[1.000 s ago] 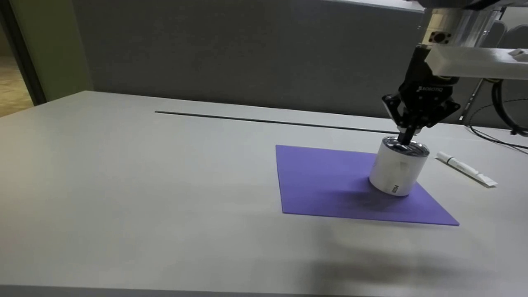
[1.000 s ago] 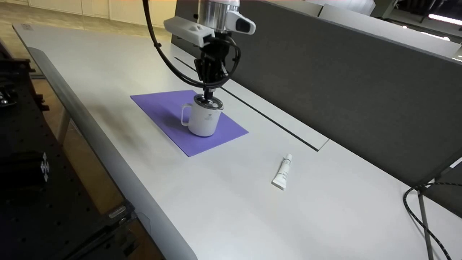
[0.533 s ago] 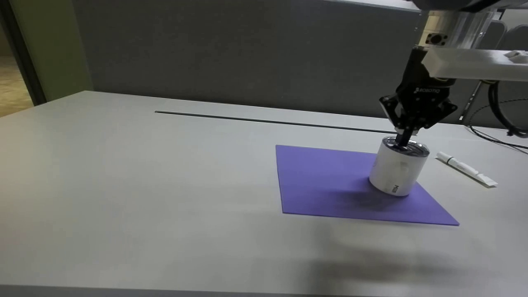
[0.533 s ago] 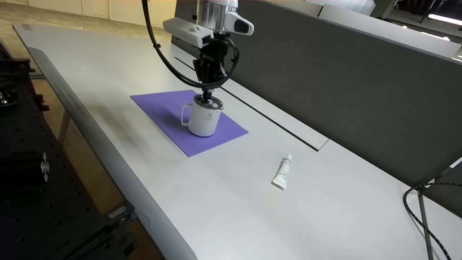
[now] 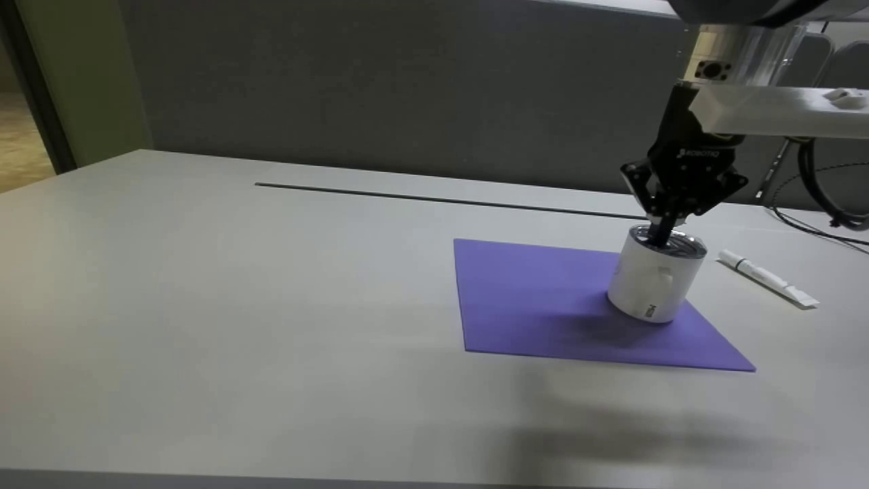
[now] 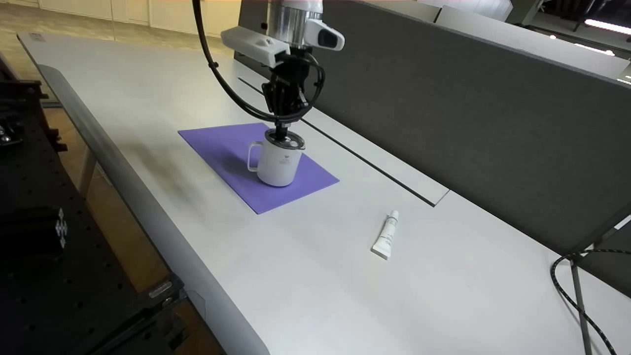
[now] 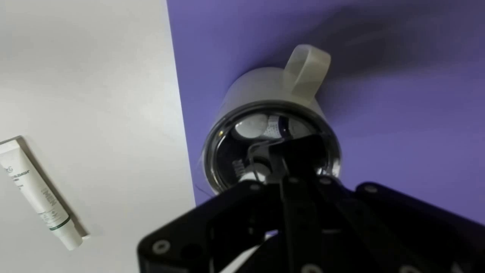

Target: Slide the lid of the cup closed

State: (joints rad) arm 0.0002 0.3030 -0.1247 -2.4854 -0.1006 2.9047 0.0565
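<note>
The white cup (image 5: 645,288) stands upright on the purple mat; it also shows in an exterior view (image 6: 278,165) and in the wrist view (image 7: 261,85). Its handle (image 7: 308,72) shows there. The lid (image 7: 227,157), round, dark and shiny, sits on the cup's top; it shows in both exterior views (image 5: 687,246) (image 6: 295,143). My gripper (image 5: 657,239) points down with fingers together, tips at the lid's top inside its rim (image 6: 281,134) (image 7: 297,151). A clear-edged shape lies beside the fingers; I cannot tell whether it is a slider or a reflection. The exact contact is hidden.
The purple mat (image 5: 516,292) lies under the cup on the white table (image 5: 271,305). A slim white tube (image 5: 767,277) lies beside the mat (image 6: 386,235) (image 7: 38,193). A dark grey panel (image 6: 443,113) stands along the table's back edge. A cable (image 6: 562,286) hangs at the table's end.
My gripper has moved a short way across the lid, leftward and slightly lower in both exterior views. The fingers stay together. The cup and mat have not visibly moved.
</note>
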